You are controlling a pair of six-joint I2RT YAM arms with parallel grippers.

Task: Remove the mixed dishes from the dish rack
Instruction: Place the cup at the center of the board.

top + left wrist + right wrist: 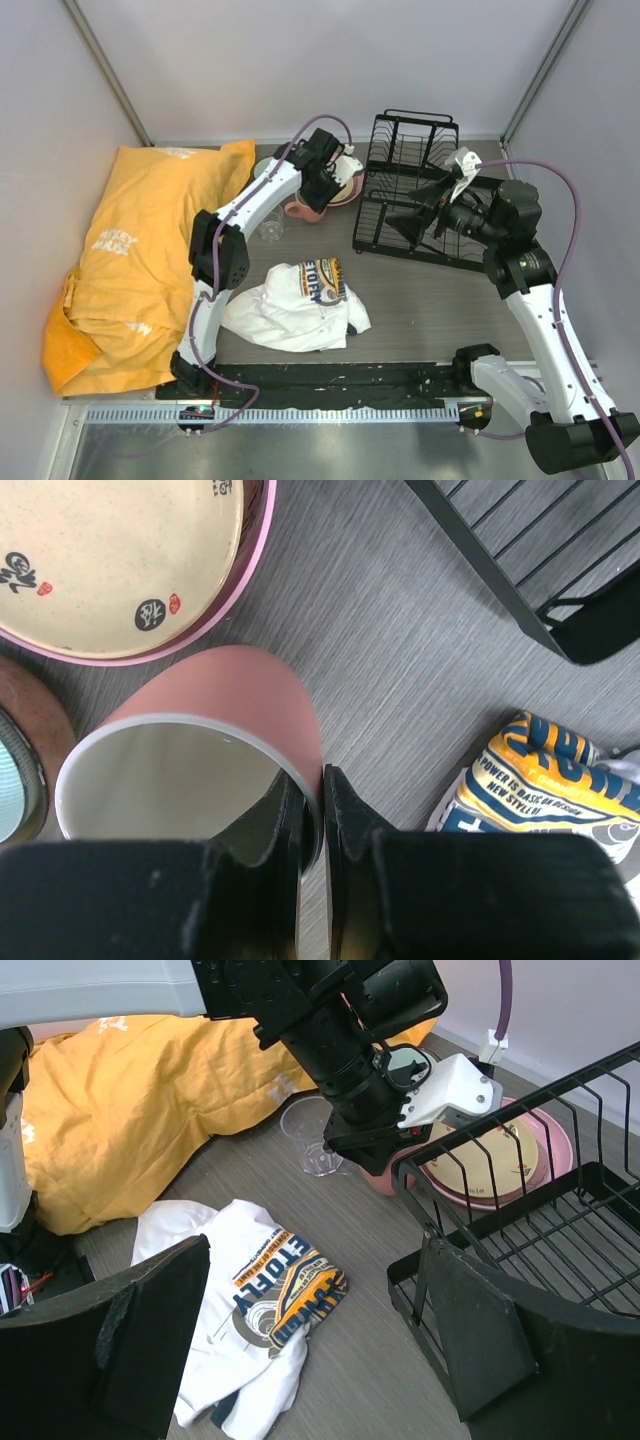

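Top external, left end effector clamped on pink mug rim, right end effector spread apart.

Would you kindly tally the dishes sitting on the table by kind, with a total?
Plates: 2, a pink plate under a cream plate
Bowls: 2, a tan bowl holding a green bowl
Mugs: 1, a pink mug
Glasses: 1, a clear glass
Total: 6

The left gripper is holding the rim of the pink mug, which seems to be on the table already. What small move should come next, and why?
Probably open the left gripper and lift away. The pink mug appears to sit on the table beside the stacked plates, outside the dish rack, so it looks delivered. The rack appears empty.
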